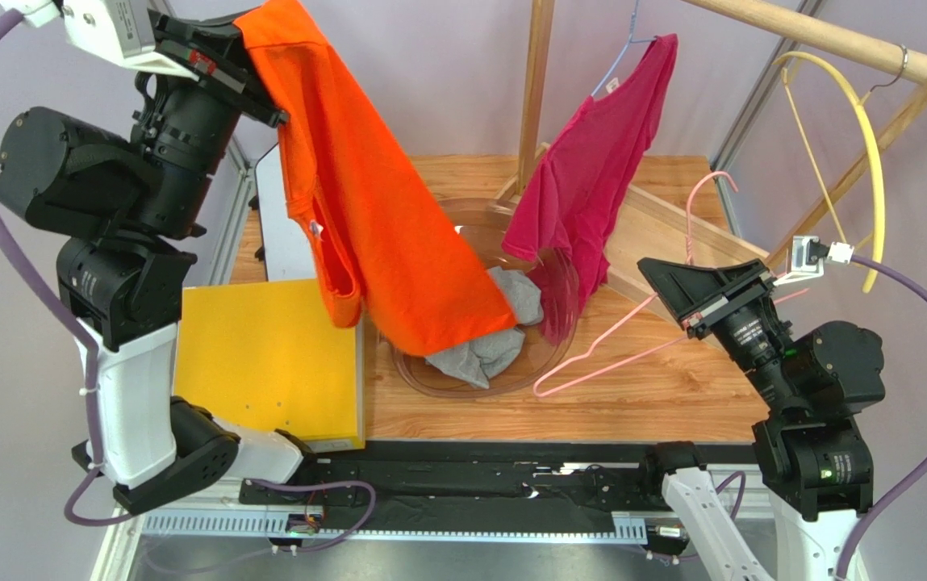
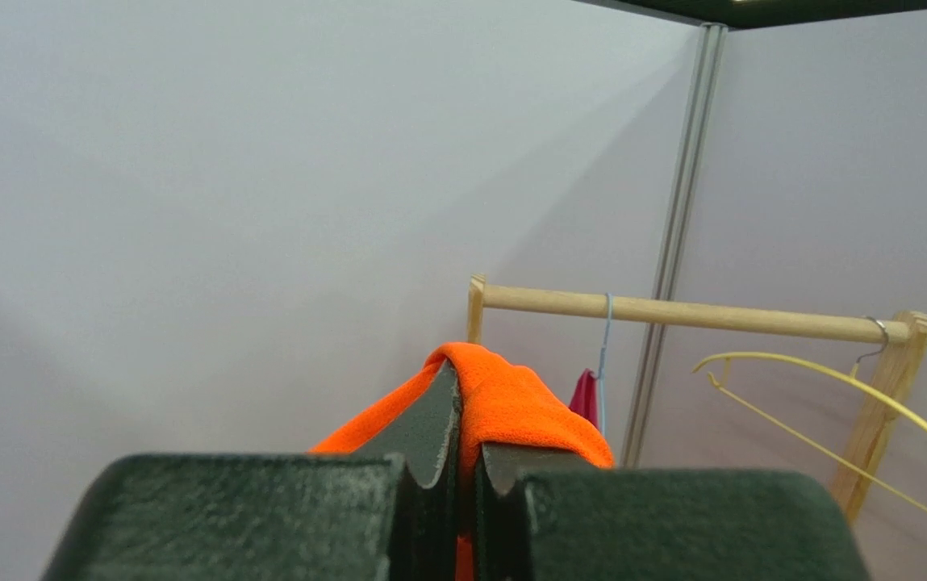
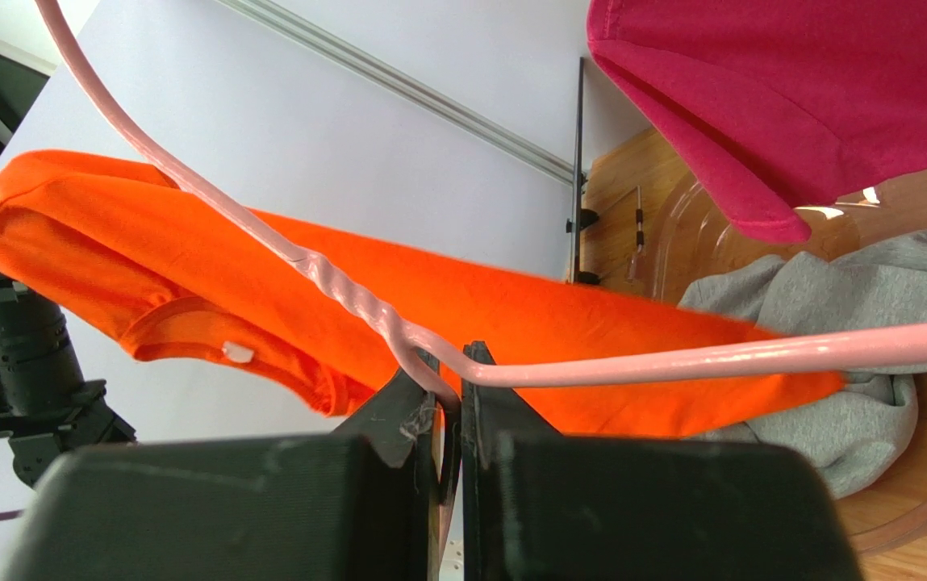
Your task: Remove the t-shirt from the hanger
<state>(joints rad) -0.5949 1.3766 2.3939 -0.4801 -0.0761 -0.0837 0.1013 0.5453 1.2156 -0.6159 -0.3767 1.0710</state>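
Observation:
The orange t-shirt (image 1: pixel 371 218) hangs from my left gripper (image 1: pixel 256 49), which is raised high at the back left and shut on a fold of the fabric (image 2: pixel 517 406). The shirt's lower hem drapes over the clear bowl. The pink hanger (image 1: pixel 601 340) is bare and free of the shirt. My right gripper (image 1: pixel 660 281) is shut on it at the twisted neck below the hook (image 3: pixel 407 333), as the right wrist view shows, with the orange t-shirt (image 3: pixel 553 315) behind the wire. The hanger's far corner hangs in the air beside the bowl.
A clear bowl (image 1: pixel 420 373) at table centre holds a grey garment (image 1: pixel 486 351). A magenta t-shirt (image 1: pixel 589 182) hangs on a blue hanger from the wooden rail (image 1: pixel 820 30), with a yellow hanger (image 1: pixel 874 170) to its right. A yellow board (image 1: pixel 268 357) lies at the left.

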